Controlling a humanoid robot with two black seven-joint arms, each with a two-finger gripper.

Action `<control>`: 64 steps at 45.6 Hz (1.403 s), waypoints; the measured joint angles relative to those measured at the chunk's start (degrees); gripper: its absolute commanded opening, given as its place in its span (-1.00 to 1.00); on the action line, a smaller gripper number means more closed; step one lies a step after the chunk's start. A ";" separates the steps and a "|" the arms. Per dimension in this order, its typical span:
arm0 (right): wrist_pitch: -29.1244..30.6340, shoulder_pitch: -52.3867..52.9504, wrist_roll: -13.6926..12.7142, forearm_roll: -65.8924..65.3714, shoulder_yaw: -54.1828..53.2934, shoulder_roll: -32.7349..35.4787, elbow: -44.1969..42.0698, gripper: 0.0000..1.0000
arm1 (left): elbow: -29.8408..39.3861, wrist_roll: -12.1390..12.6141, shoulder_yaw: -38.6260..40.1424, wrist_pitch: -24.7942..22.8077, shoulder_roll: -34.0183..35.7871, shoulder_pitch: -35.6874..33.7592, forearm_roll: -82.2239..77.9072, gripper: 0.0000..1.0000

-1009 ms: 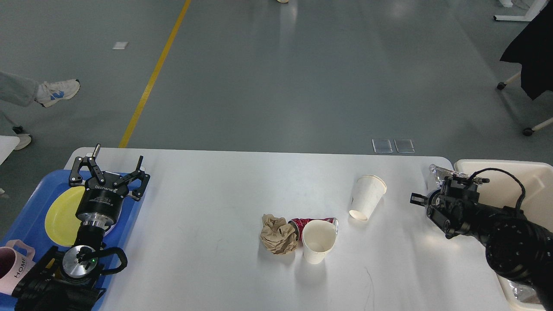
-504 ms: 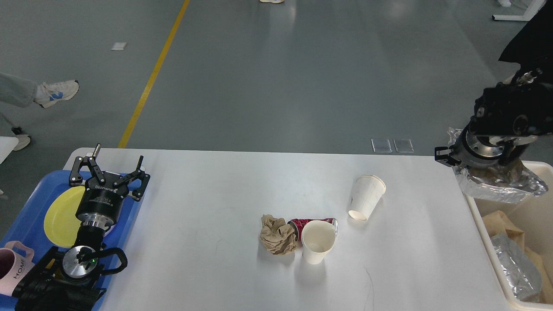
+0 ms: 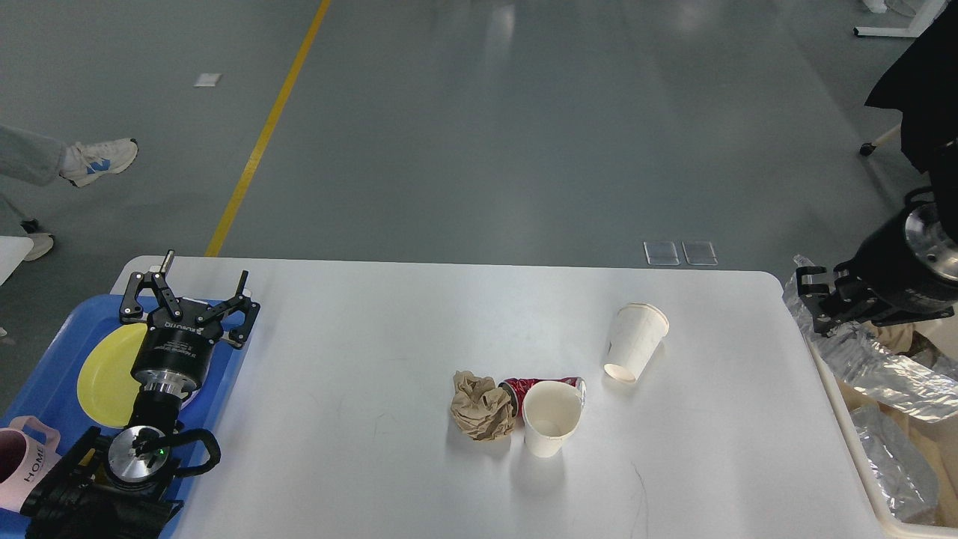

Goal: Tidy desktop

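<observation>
your right claw [image 3: 816, 299] hangs over the cream bin [image 3: 883, 486] at the right edge of the desk [image 3: 374, 419]. a crinkled clear plastic wrapper [image 3: 876, 367] hangs from it, held in the air above the bin. the claw grips the wrapper, though the fingers look small and dark from here. i think it is there because the bin is the place for rubbish.

your left claw [image 3: 191, 299] is wide open and holds nothing. it hovers above the blue tray [image 3: 45, 352], beside the yellow plate [image 3: 105, 367]. a pink mug [image 3: 22, 457] stands on the same tray, so the tray seems to be for dishes you want to keep.

the desk is not tidy yet. in the middle lies a brown paper ball [image 3: 481, 406], touching a crushed red can [image 3: 539, 386], and a white paper cup [image 3: 551, 418] stands in front of the can. a second paper cup [image 3: 636, 341] lies tilted, well apart to the right.

these four things look like rubbish, so i judge the next step is for your right arm to put the wrapper down into the bin, and only then to fetch one, probably the tilted cup nearest the bin. it is light and may roll.
</observation>
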State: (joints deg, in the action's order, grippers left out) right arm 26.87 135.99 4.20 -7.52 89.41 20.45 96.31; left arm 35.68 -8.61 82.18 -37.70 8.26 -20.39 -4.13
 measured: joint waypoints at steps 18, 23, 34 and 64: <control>-7.44 -11.94 0.94 -11.77 0.53 16.71 -7.74 -1.00 | -0.01 -0.09 0.00 0.00 0.03 0.06 -0.01 0.93; -8.98 -22.80 1.25 -14.51 -3.69 22.41 -17.15 -1.00 | -0.01 -0.09 0.01 0.00 0.03 0.06 0.00 0.93; -9.68 -54.04 1.32 -15.51 -23.00 25.07 -42.91 -1.00 | -0.01 -0.09 0.03 0.00 0.03 0.03 0.00 0.93; -21.26 -100.72 -0.21 -14.63 -42.63 1.11 -90.12 -1.00 | -0.01 0.00 0.02 0.00 0.00 0.00 0.00 0.93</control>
State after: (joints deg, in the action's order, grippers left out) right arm 5.61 35.27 3.99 -22.15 46.78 21.56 6.19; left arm 35.68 -8.61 82.20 -37.70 8.26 -20.40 -4.13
